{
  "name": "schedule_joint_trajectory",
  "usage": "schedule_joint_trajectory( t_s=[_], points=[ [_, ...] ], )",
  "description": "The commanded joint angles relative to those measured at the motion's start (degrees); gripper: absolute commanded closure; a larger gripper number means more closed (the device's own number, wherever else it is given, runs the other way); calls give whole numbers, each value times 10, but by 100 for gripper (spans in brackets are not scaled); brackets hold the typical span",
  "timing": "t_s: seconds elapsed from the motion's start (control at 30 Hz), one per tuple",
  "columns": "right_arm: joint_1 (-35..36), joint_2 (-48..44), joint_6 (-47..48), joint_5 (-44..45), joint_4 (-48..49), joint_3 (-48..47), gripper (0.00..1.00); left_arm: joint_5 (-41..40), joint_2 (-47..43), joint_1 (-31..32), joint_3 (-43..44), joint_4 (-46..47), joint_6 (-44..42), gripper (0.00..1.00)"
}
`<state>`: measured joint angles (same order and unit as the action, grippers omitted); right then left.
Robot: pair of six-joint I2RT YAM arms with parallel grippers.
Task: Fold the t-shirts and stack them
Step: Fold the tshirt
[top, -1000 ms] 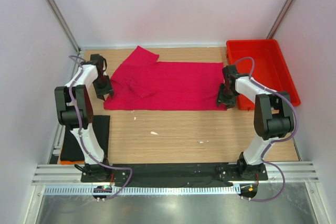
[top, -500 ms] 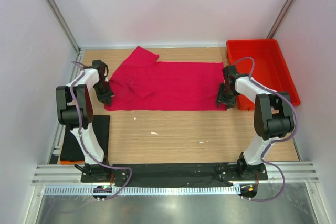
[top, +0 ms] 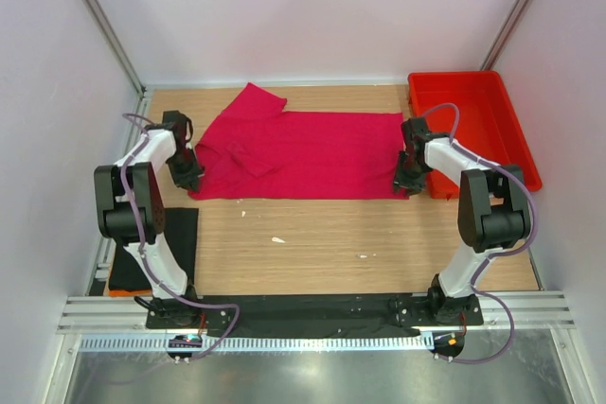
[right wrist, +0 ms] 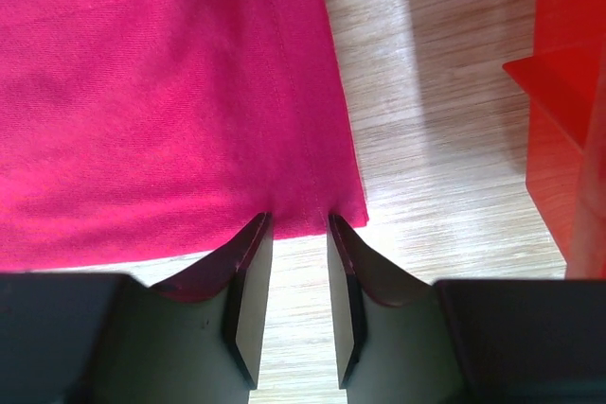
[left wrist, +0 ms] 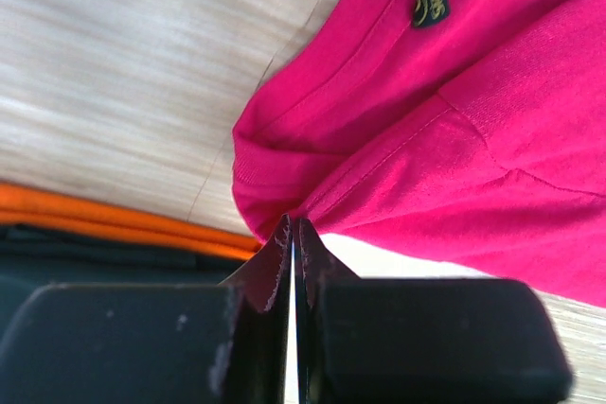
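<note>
The crimson-pink t-shirt [top: 303, 153] lies spread on the wooden table, one sleeve folded in near its left end. My left gripper [top: 189, 180] is at its front left corner. In the left wrist view the jaws are shut, and the pink cloth [left wrist: 454, 139] bunches into the tips of the left gripper [left wrist: 294, 224]. My right gripper [top: 405, 182] is at the front right corner. Its jaws stand a little apart astride the hem of the shirt [right wrist: 161, 92], right gripper [right wrist: 298, 219] low on the table. A black t-shirt [top: 180, 234] lies flat at the left front.
A red plastic tray [top: 483, 125] stands at the back right, its wall [right wrist: 568, 92] close to my right gripper. Something orange [left wrist: 95, 210] lies under the black cloth near my left gripper. Small white scraps [top: 277, 239] dot the wood in front.
My left jaws have closed on the shirt's corner and that gripper has shifted slightly toward the front. My right jaws have narrowed around the hem. The shirt has barely moved.
</note>
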<state>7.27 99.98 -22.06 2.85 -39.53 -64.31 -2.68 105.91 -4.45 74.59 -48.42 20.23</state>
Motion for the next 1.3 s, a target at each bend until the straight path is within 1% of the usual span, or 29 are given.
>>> schedule_joint_trajectory(
  t_s=[0.0, 0.07, 0.13, 0.37, 0.5, 0.53, 0.6, 0.63, 0.73, 0.8, 1.07, 1.17, 1.27],
  points=[
    [-3, -11, -4, 3, -4, -20, 65, -8, -41, -6, -20, 26, 22, 100],
    [-3, -9, -5, 2, -4, -21, 61, -5, -40, -6, -19, 25, 29, 100],
    [-3, -6, -5, 8, -7, -20, 59, -4, -39, -6, -18, 22, 31, 100],
    [-4, 8, 0, 15, 13, -7, 60, -8, -40, -6, -18, 25, 31, 100],
    [-5, 11, 0, 21, 16, -5, 67, -14, -38, -6, -20, 25, 29, 100],
    [-5, 8, 1, 22, 16, -5, 74, -15, -39, -7, -21, 25, 30, 100],
    [-6, 7, 3, 23, 14, -5, 79, -17, -41, -9, -23, 26, 33, 100],
    [-5, 6, 3, 24, 12, -5, 84, -18, -43, -11, -25, 26, 34, 100],
    [-5, -2, 4, 29, 4, -2, 94, -18, -47, -15, -28, 26, 40, 100],
    [-5, -13, 4, 30, 3, 0, 99, -19, -54, -18, -32, 26, 44, 100],
    [-6, -39, 3, 40, -25, 9, 99, -20, -77, -35, -51, 27, 65, 100],
    [-5, -53, 3, 44, -14, 38, 99, -28, -79, -42, -55, 25, 65, 100],
    [-6, -44, 4, 37, -6, 51, 99, -26, -66, -47, -55, 16, 63, 100]
  ],
)
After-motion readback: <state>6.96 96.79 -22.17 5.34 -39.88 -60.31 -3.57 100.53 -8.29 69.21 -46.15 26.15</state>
